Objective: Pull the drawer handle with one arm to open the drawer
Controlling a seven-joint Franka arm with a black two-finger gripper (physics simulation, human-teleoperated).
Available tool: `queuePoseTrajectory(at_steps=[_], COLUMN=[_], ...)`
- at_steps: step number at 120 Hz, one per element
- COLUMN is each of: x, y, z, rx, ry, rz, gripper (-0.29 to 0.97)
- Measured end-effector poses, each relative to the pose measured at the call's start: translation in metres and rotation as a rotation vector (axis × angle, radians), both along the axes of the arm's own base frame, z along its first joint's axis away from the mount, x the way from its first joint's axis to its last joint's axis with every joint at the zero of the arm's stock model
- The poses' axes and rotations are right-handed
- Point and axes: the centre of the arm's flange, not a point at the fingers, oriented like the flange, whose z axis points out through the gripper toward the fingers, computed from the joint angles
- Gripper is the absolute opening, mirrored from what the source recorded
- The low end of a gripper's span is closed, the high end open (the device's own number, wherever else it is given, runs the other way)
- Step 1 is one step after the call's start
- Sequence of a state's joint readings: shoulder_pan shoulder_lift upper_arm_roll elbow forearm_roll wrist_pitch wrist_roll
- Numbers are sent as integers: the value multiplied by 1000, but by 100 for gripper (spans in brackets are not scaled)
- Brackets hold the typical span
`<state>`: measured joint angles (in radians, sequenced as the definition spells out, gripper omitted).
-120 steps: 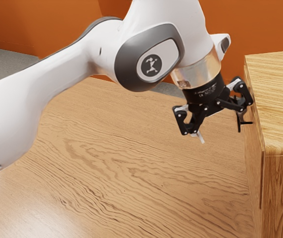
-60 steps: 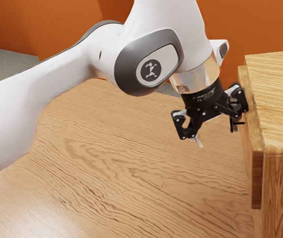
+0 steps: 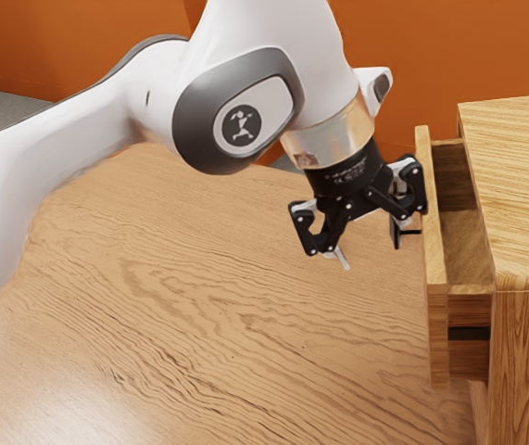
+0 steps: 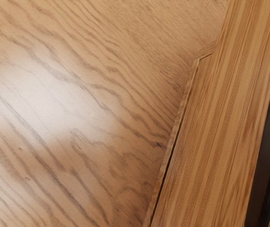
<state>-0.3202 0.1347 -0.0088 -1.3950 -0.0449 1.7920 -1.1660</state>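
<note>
The wooden cabinet [image 3: 516,176] stands at the exterior view's right. Its top drawer [image 3: 434,278] is pulled partway out, so its bare inside [image 3: 466,243] shows. A small black handle [image 3: 411,232] sticks out of the drawer front. My black gripper [image 3: 368,245] is open, fingers spread wide. The finger nearer the cabinet [image 3: 398,222] rests against the handle; the other, white-tipped finger [image 3: 336,256] hangs free over the table. In the wrist view the drawer front [image 4: 210,142] runs beside a dark bar, the handle [image 4: 267,156].
A wide wooden tabletop [image 3: 199,306] spreads below and toward the exterior view's left of the drawer. An orange wall [image 3: 486,46] stands behind. My white arm [image 3: 107,120] crosses the upper left.
The drawer has slid out from the cabinet toward the exterior view's left, from flush to partly out. My gripper moved left with it, its finger still at the handle.
</note>
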Motion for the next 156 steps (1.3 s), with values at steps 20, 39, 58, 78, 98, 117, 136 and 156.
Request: queuePoseTrajectory(at_steps=[20,39,58,78,98,117,136,156], x=[-8,-13,-20,-25,-31,-40,-47,-54], y=[7,13,21,28,37,48,63,77], z=[0,0,-3,-4,-3,-5,-6,-4], rx=[8,16,23,33,38,44,47,53], ry=[0,0,7,7,7,13,13,8], rz=[5,11,20,28,39,51,72,91], gripper=[66,66,67,67,67,67,67,67])
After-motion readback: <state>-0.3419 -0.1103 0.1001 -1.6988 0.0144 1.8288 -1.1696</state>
